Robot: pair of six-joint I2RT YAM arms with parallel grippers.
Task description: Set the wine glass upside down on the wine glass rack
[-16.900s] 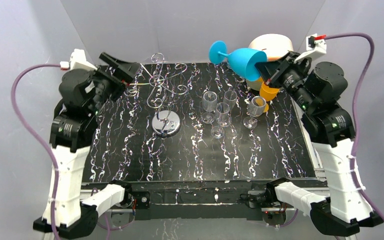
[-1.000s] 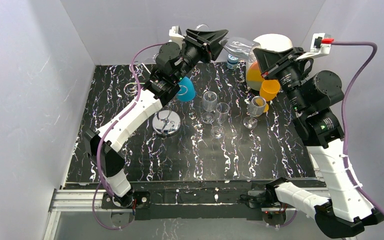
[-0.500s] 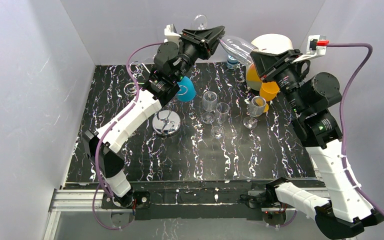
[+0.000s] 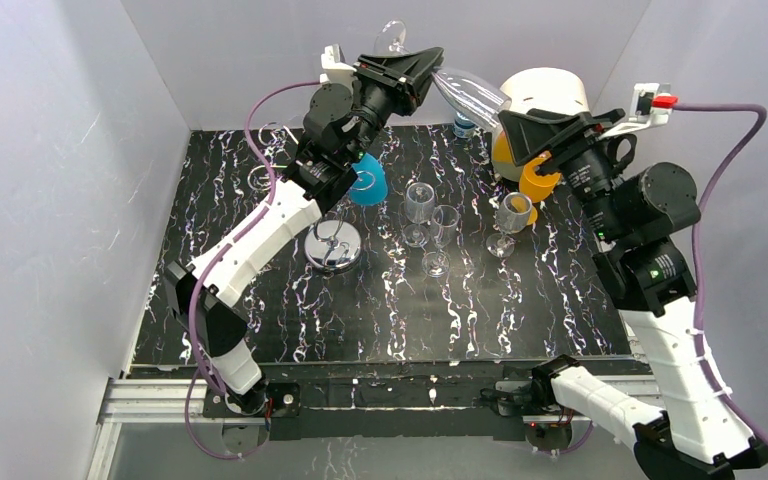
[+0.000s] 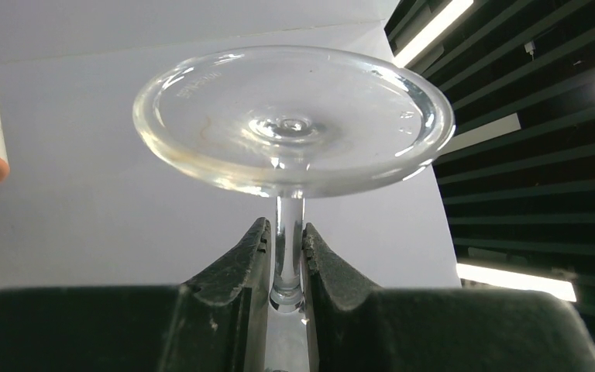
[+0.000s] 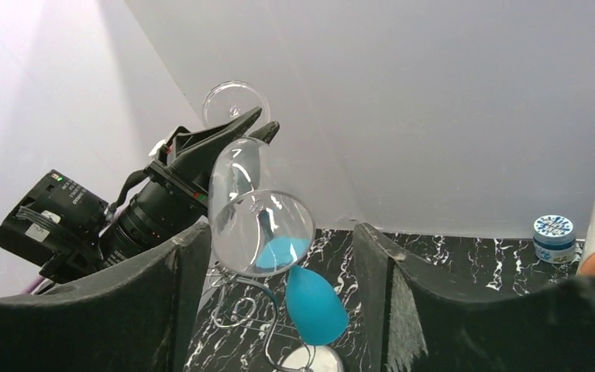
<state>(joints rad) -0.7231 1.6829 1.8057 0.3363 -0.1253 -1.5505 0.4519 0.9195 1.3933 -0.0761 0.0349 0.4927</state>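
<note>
My left fingers (image 5: 257,252) were clamped narrow on the stem of the clear wine glass (image 5: 294,124), just under its round foot, with one finger on each side of the stem. The glass was up in the air, tilted well over rather than upright. From above, its foot stood behind my left fingers and its bowl reached past them toward my right fingers (image 6: 186,279).

My right fingers were spread wide and gripped nothing. From the right wrist, the bowl's open mouth faced the camera and sat in the gap between the two fingers. It was closer to the finger on the left of that view, and I could not tell whether it touched that finger. There was free space on the other side.

The wine glass rack (image 4: 332,245) stood on the black marbled surface (image 4: 380,310), showing its shiny round base, with its wire arms partly hidden behind my left arm. The held glass was high above the surface, beyond the rack and to its right. A blue glass (image 4: 368,186) was at the rack's right side, mouth down by the wire arms. Three smaller clear glasses (image 4: 419,203) stood upright on the surface further to the right of the rack.
</note>
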